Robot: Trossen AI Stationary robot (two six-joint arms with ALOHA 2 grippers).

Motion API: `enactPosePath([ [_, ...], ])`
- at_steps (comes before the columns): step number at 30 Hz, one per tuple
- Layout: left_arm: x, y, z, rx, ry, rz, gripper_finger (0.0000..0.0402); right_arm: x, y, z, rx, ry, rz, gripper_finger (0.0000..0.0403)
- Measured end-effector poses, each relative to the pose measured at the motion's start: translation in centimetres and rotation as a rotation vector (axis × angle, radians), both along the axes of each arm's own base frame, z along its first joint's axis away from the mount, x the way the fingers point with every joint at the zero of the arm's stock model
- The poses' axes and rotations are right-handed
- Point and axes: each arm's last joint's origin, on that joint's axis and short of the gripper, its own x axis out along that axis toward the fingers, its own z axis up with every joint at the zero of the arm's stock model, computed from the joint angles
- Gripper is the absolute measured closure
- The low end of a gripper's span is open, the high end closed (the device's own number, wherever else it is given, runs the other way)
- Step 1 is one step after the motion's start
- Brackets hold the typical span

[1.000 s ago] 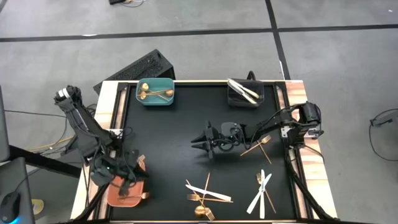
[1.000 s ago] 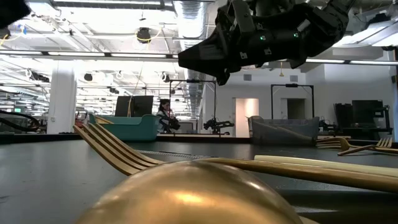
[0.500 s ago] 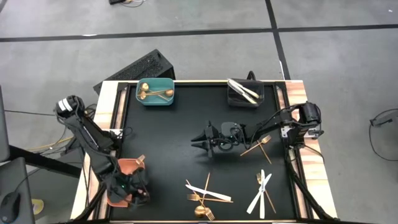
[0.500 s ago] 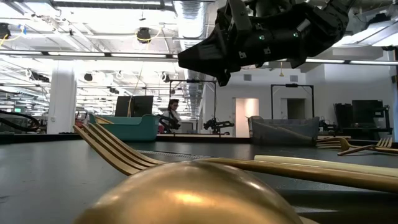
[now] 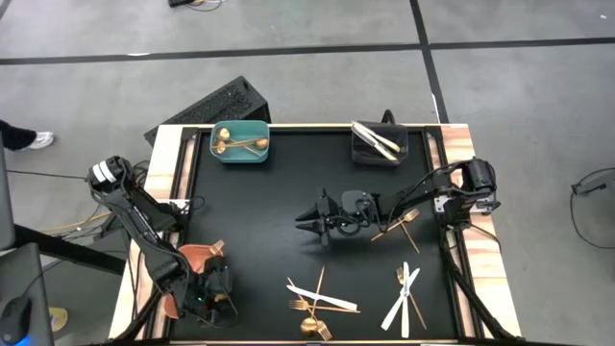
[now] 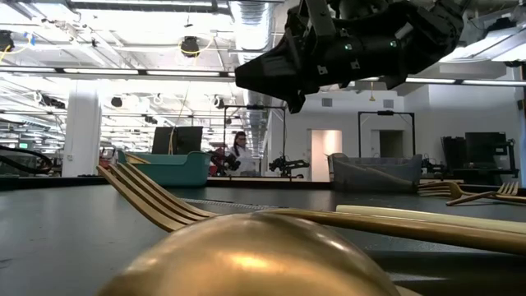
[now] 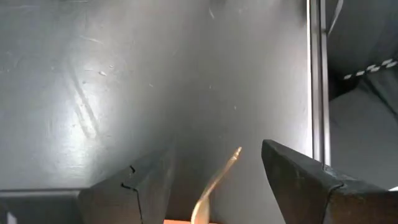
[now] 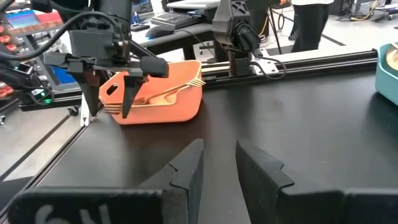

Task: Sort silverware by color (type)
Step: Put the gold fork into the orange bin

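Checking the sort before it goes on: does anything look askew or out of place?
Yes. In the salmon bin, a gold fork lies tilted with its tines poking over the rim. The left tool hangs open beside it.

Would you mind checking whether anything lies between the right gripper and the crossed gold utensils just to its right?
Nothing visible does. The right gripper hovers mid-table, its arm stretching back over bare black mat toward the crossed gold utensils.
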Motion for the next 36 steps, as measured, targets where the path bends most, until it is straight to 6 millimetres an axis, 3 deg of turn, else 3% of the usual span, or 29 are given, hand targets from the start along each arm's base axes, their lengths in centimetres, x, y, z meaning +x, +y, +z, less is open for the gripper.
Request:
enactPosePath([
  [10, -0.3, 0.6, 0.2, 0.006, 0.103, -0.008, 0.0194, 0.0, 0.0, 0.0, 0.000, -0.001, -0.001, 0.0280],
  [14, -0.4, 0.5, 0.2, -0.010, 0.132, -0.039, 0.0247, 0.0, 0.0, 0.0, 0.000, 0.000, -0.001, 0.0280],
  [22, -0.2, 0.7, 0.2, 0.010, 0.128, -0.062, 0.0392, 0.0, 0.0, 0.0, 0.000, -0.001, -0.001, 0.0280],
  [30, -0.8, 2.3, 1.5, 0.015, 0.096, 0.118, 0.0399, 0.0, 0.0, 0.0, 0.000, 0.000, -0.001, 0.0280],
  [36, -3.5, 4.8, 3.9, -0.004, -0.010, 0.414, 0.0400, 0.0, -0.2, 0.0, 0.000, -0.001, -0.005, 0.0280],
])
